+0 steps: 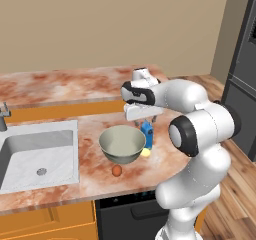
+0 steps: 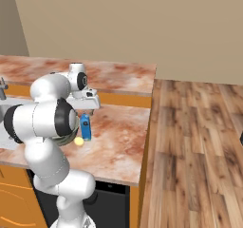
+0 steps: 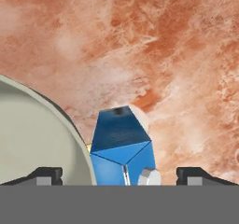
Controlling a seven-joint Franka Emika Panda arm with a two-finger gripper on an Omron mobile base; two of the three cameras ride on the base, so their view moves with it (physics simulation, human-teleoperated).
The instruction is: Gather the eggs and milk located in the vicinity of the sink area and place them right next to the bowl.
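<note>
The gripper (image 3: 119, 174) hangs above the milk (image 3: 122, 148), fingers wide and empty. The carton stands just beside the bowl (image 1: 122, 143), eggs (image 1: 116, 170) close by; a straight lift should avoid toppling it.

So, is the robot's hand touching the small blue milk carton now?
Apart. In the hand view, the hand is open, its two dark fingertips standing wide on either side of the blue milk carton, with gaps.

No readable text, labels or numbers; milk carton (image 3: 122, 146) faces plain blue.
</note>
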